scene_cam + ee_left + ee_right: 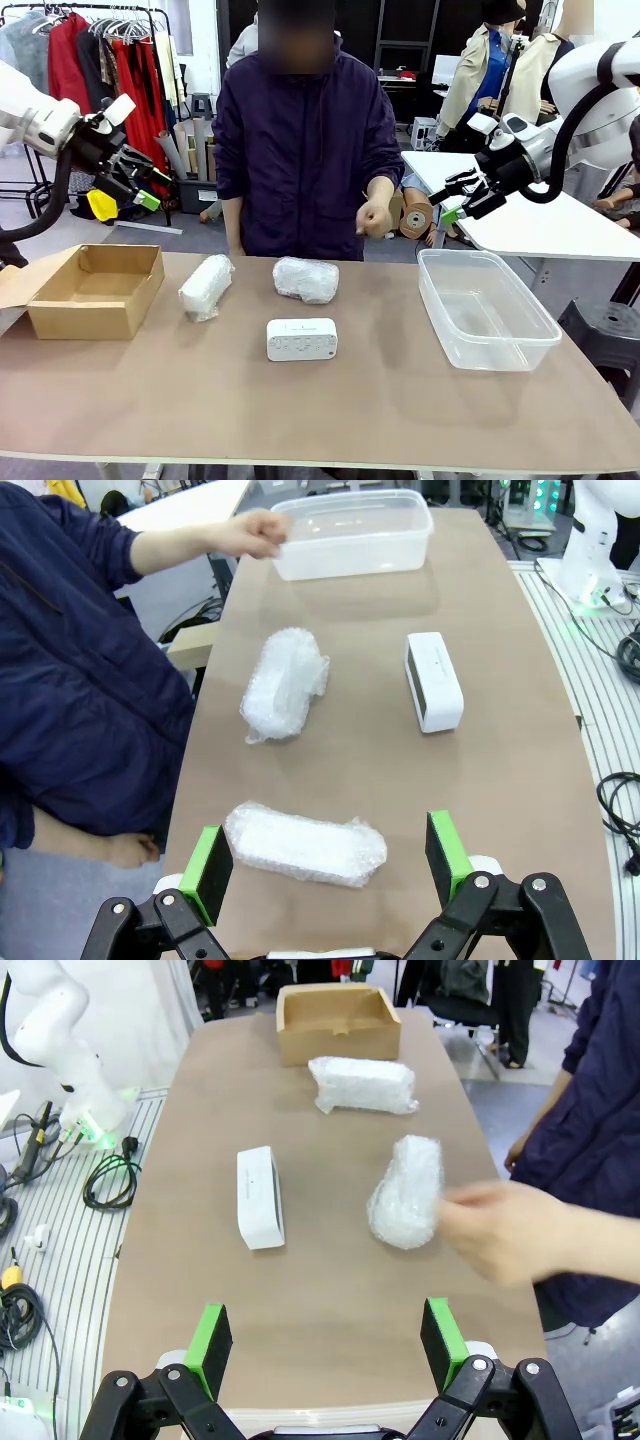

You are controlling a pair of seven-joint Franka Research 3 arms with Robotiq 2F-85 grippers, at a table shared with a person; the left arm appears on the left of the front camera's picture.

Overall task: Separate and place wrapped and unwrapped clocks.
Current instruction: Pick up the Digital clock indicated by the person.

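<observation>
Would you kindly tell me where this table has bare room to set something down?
The widest bare patch is the near strip of the table, in front of the cardboard box, bare clock and clear tub. Another lies between clock and tub. The far middle is crowded: left bundle and right bundle lie close, the person's hand hovering nearby.

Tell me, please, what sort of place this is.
Probably a robotics lab or test workshop: the white left arm and right arm flank a brown table, cables lie on a slotted metal platform beside it, and a clothes rack stands in the background.
</observation>
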